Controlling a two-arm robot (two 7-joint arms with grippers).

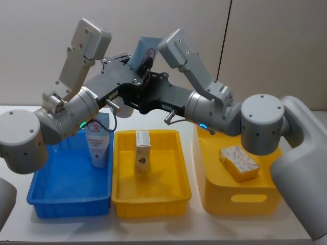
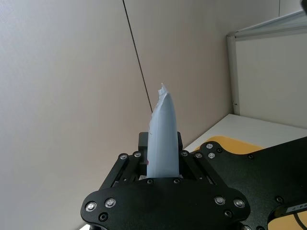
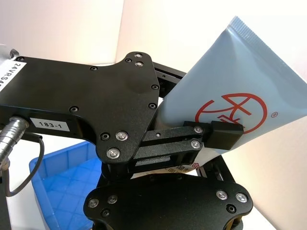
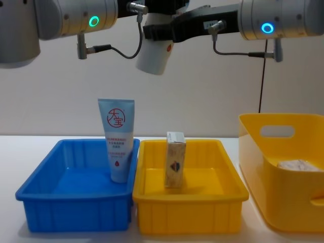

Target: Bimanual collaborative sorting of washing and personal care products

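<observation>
**Tube held aloft between two grippers**

A light blue tube (image 3: 230, 100) with a red round logo hung high above the trays, tilted, its white cap end (image 4: 153, 58) pointing down and its crimped end (image 1: 144, 48) up toward the wall. Both grippers met on it. The left gripper (image 2: 162, 160) had its jaws pressed against the tube's flat sides, the crimped end (image 2: 163, 96) rising out between them. The right gripper (image 3: 213, 139) was around the tube lower down, toward the cap end, one black finger (image 3: 223, 134) of the left gripper lying over the print.

Below, a second tube (image 1: 98, 145) stood cap-down in the far right corner of the blue tray (image 1: 46, 201), leaning against the wall next to the yellow tray (image 1: 153, 204). A cream box (image 1: 142, 151) stood upright near the middle of that yellow tray. To the right, well apart from the box, a deeper yellow bin (image 1: 240, 199) with a handle slot held a pale wrapped block (image 1: 238, 163). All three containers sat side by side on a white table (image 1: 204, 229).
</observation>
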